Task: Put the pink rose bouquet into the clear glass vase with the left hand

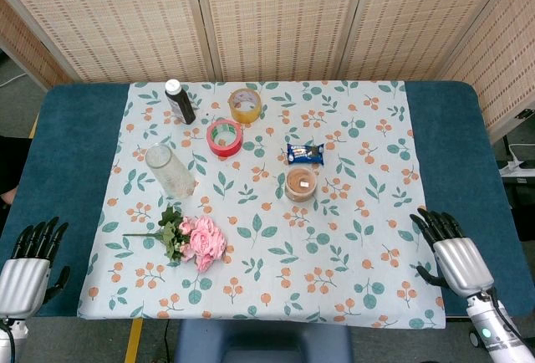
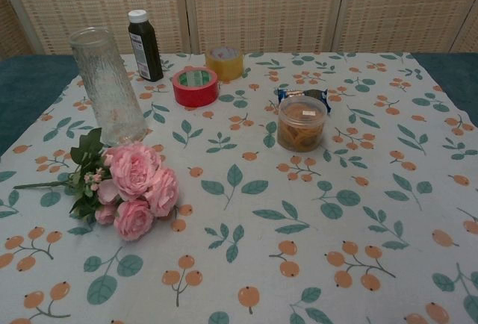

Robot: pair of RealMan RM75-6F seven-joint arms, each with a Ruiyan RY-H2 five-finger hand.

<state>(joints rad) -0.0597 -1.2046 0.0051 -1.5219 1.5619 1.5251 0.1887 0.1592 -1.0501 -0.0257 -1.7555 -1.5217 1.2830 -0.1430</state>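
Note:
The pink rose bouquet [image 1: 197, 240] [image 2: 131, 184] lies flat on the floral cloth at front left, stem pointing left. Just behind it stands the clear glass vase [image 1: 170, 170] [image 2: 108, 86], upright and holding nothing. My left hand [image 1: 29, 266] hovers at the table's front left corner, well left of the bouquet, fingers spread and holding nothing. My right hand [image 1: 449, 250] hovers at the front right edge of the cloth, also open with nothing in it. Neither hand shows in the chest view.
Behind the vase stand a dark bottle with a white cap [image 1: 179, 100] [image 2: 144, 45], a red tape roll [image 1: 224, 137] [image 2: 195, 86] and a yellow tape roll [image 1: 245, 104] [image 2: 224, 63]. A round clear tub [image 1: 300, 184] [image 2: 302, 123] and a blue snack packet [image 1: 305, 153] sit mid-table.

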